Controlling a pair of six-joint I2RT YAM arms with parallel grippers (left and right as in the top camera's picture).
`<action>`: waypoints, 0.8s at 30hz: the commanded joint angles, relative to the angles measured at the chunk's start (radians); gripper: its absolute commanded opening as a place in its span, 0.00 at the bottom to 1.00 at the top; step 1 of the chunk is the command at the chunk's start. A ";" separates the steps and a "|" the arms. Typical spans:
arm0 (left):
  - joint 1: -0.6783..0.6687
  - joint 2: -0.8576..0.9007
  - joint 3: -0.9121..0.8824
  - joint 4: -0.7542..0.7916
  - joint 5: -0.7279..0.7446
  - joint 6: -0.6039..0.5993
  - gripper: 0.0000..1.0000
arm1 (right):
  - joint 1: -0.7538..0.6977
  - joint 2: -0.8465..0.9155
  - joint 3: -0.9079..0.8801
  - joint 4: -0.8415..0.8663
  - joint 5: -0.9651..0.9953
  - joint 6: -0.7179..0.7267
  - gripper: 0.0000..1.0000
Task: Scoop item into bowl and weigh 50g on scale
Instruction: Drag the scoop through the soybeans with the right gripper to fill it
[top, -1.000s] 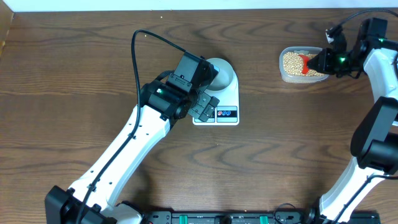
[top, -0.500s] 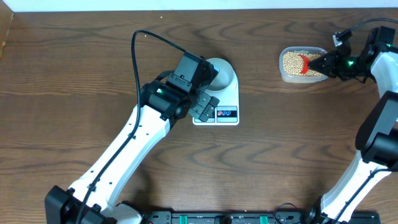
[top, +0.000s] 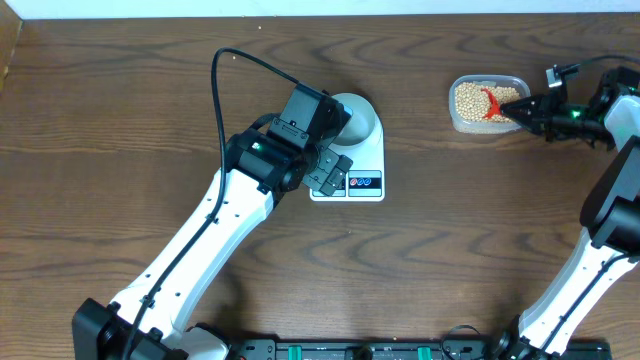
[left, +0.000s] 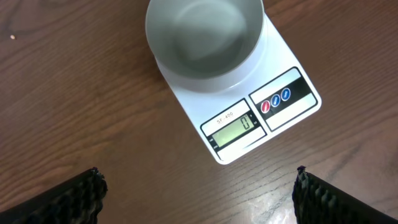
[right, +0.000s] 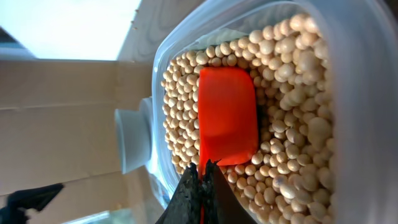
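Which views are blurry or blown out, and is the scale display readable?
Right wrist: beans at the right edge look soft, and the top left corner is blown out white. Left wrist: sharp, scale display reads 0. Overhead: evenly lit, no glare.

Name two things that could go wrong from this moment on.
1. The right gripper pinches the scoop only by its handle end. Once loaded, it may tilt and spill beans on the way to the bowl.
2. The left gripper hangs open above the scale and bowl, so it could block the scoop's approach.
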 joint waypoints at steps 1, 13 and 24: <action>0.004 0.001 -0.008 -0.004 -0.005 -0.009 0.98 | 0.006 0.045 -0.003 -0.011 -0.059 0.012 0.01; 0.004 0.001 -0.008 -0.004 -0.005 -0.009 0.98 | -0.054 0.044 -0.003 -0.035 -0.214 -0.026 0.01; 0.004 0.001 -0.008 -0.004 -0.005 -0.009 0.98 | -0.094 0.043 -0.003 -0.067 -0.252 -0.046 0.01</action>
